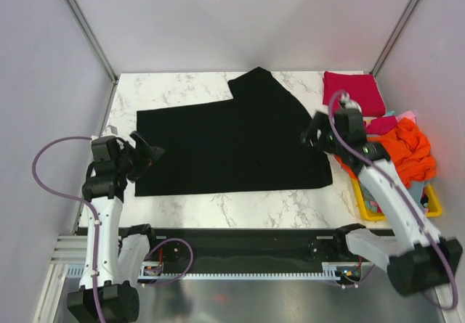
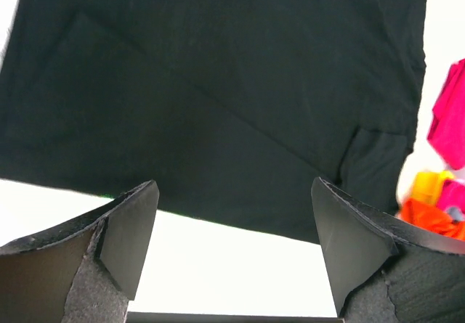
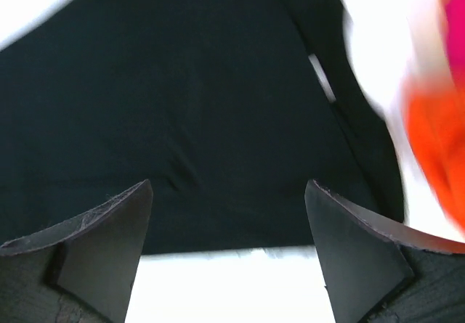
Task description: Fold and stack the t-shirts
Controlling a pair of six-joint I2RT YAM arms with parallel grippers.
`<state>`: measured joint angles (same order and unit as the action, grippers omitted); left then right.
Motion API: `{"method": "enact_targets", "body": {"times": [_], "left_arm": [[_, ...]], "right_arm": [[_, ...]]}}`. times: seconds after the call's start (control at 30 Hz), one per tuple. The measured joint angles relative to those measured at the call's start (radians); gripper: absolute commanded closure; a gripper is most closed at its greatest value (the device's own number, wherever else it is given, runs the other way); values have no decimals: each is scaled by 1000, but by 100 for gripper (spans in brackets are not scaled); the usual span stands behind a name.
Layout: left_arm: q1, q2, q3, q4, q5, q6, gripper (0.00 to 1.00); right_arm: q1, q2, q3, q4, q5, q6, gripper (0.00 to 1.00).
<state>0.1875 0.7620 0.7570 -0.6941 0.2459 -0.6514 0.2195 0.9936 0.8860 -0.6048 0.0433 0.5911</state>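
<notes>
From above, I am looking at the black t-shirt (image 1: 232, 145) lying spread flat across the middle of the marble table (image 1: 182, 91), with one sleeve pointing toward 12 o'clock. The left gripper (image 1: 149, 154) is sitting at the shirt's 9 o'clock edge and the right gripper (image 1: 311, 136) at its 3 o'clock edge. Neither is touching the cloth. The crimson t-shirt (image 1: 354, 92) is lying folded at the table's 1 o'clock corner. The orange t-shirt (image 1: 414, 152) and a bit of the pink t-shirt (image 1: 408, 115) are heaping in the yellow basket (image 1: 434, 205) at 3 o'clock.

On the left wrist camera, I am seeing the jaws standing wide apart with nothing between them. Black cloth is filling the view from 9 to 2 o'clock, with bare white table showing under its near hem. Crimson is showing at 3 o'clock and orange at 4 o'clock.

On the right wrist camera, the jaws are also gaping wide and empty. The black t-shirt is lying just beyond them, and a blurred orange patch is showing at 3 o'clock.
</notes>
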Motion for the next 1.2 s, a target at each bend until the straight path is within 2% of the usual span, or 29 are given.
{"method": "enact_targets", "body": {"times": [0.23,0.37,0.4,0.43,0.57,0.7,0.77,1.0,1.1,1.2], "left_arm": [[1,51,3,44,8,100,10],[3,99,0,68,40,118,12],[3,114,-1,72,49,121,13],[3,122,-2,75,54,122,13],[3,127,-11,78,81,126,13],[0,128,-11,87,98,127,14],[-4,130,-11,92,101,129,14],[-6,146,-11,98,105,130,14],[-6,147,-11,98,105,130,14],[-6,147,-11,98,105,130,14]], "right_arm": [[62,791,802,129,33,-145,5],[60,1349,1479,161,32,-204,3],[60,1465,1619,167,42,-210,5],[59,1541,1682,197,49,-214,6],[58,1655,1591,317,101,-214,6],[52,1837,1695,394,131,-191,8],[53,1855,1691,468,143,-175,8],[53,1850,1667,496,133,-122,6],[53,1754,1494,544,117,-99,5],[54,1588,1229,568,107,-67,5]]}}
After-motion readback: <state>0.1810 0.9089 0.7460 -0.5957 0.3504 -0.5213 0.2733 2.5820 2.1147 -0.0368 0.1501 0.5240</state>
